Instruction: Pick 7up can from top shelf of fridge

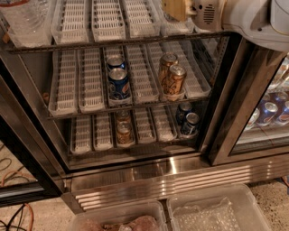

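Note:
The fridge (149,173) stands open, with its ribbed steel base below. The top shelf (113,41) is a dark wire rack carrying white slotted lane trays (108,18) along the top edge of the view. No silvery-grey 7up can shows; it is hidden or out of view. My gripper (177,9), tan-coloured on the white arm (244,18), is at the right end of the top shelf, over the rightmost trays, and is partly cut off by the picture's top edge.
The middle shelf holds two blue cans (118,81) and two gold-brown cans (171,77). The lower shelf holds gold-brown cans (123,131) and dark blue cans (187,119). A dark door frame (235,113) and a glass door with blue cans (271,110) stand at the right. Clear plastic bins (216,212) lie on the floor.

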`<state>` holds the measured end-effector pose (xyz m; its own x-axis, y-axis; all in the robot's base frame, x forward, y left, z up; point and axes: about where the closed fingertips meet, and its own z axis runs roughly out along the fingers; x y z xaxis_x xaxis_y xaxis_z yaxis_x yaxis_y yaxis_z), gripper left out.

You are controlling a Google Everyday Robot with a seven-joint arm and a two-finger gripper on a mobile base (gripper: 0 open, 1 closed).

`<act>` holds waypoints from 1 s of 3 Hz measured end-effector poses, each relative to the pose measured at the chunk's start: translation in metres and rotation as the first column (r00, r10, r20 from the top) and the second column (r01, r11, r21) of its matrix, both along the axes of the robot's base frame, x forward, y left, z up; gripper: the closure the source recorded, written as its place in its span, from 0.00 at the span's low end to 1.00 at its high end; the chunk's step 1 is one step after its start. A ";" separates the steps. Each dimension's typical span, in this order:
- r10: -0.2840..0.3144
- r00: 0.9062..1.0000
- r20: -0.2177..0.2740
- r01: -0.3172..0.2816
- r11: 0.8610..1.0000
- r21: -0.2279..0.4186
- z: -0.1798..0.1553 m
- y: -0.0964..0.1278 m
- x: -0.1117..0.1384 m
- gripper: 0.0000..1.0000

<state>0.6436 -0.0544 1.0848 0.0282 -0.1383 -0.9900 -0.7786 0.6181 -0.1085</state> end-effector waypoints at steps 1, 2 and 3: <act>0.000 1.000 0.000 0.000 1.000 0.000 0.001 -0.001 0.000 1.00; 0.016 1.000 0.002 -0.016 1.000 -0.019 0.003 0.001 -0.005 1.00; 0.067 0.997 0.025 -0.064 0.991 -0.121 0.018 0.008 -0.033 1.00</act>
